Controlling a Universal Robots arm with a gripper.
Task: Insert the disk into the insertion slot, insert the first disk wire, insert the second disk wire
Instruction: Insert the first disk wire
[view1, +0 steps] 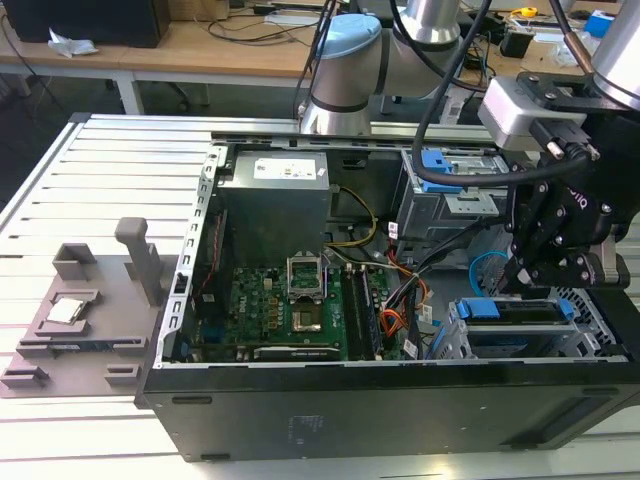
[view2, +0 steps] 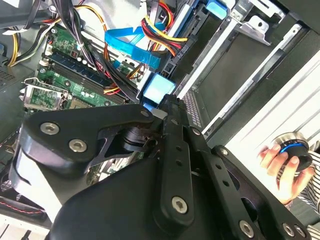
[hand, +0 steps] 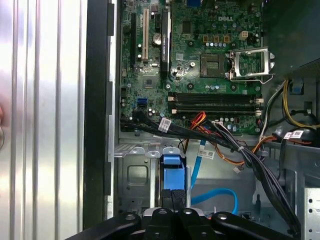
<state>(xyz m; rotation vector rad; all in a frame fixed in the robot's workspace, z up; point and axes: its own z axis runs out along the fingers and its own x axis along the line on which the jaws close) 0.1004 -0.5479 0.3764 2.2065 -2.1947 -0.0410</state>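
One flat grey metal disk (view1: 520, 312) in a bright blue plastic carrier (hand: 171, 167) is being touched by the black hand (hand: 171, 195), fingers closed, empty; stiff, fragile, likely best gripped by carrier edges.

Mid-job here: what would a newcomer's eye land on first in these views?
First, the black gripper right at the blue-framed disk, at the insertion slot on the exterior view's right. Next, the green motherboard in the middle of the open case. In the second wrist view, a hand grips a round knob beside the case.
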